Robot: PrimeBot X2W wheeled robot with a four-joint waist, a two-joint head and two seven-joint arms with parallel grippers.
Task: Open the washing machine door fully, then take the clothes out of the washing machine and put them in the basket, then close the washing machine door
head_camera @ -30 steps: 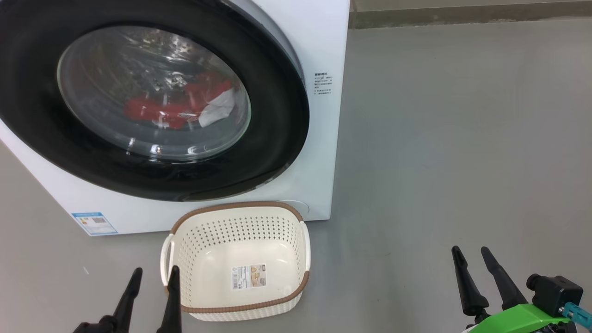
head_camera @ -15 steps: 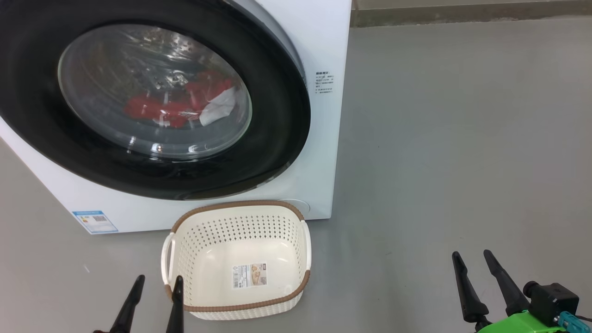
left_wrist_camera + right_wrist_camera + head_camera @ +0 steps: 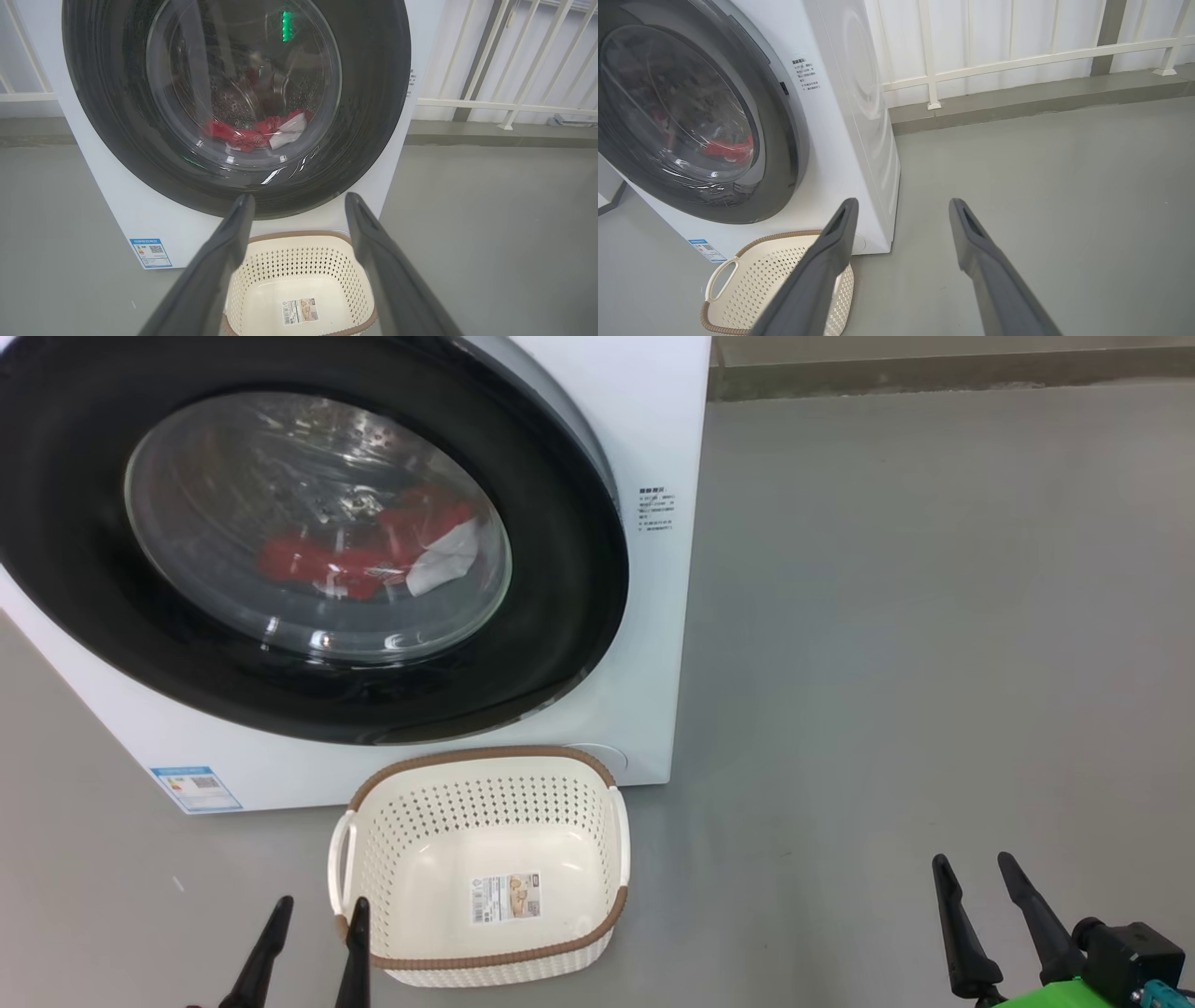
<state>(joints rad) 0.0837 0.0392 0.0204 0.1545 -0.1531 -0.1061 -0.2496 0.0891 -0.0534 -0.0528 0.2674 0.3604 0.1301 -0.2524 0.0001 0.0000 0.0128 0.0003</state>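
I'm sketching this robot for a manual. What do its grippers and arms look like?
The left gripper and right gripper each have two long, dark, matte fingers that taper to narrow tips. The wrist views show a shallow slot near each tip. Behind the right gripper sit a black boxy camera block, a bright green shell and a small teal connector.

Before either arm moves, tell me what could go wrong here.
1. The washing machine door is shut and its glossy black rim offers little to grip; the open left fingers or right fingers may slip.
2. The basket sits close in front of the washing machine, beside the left fingers; an arm could knock it aside.
3. The red and white clothes lie low inside; they may miss the small basket.
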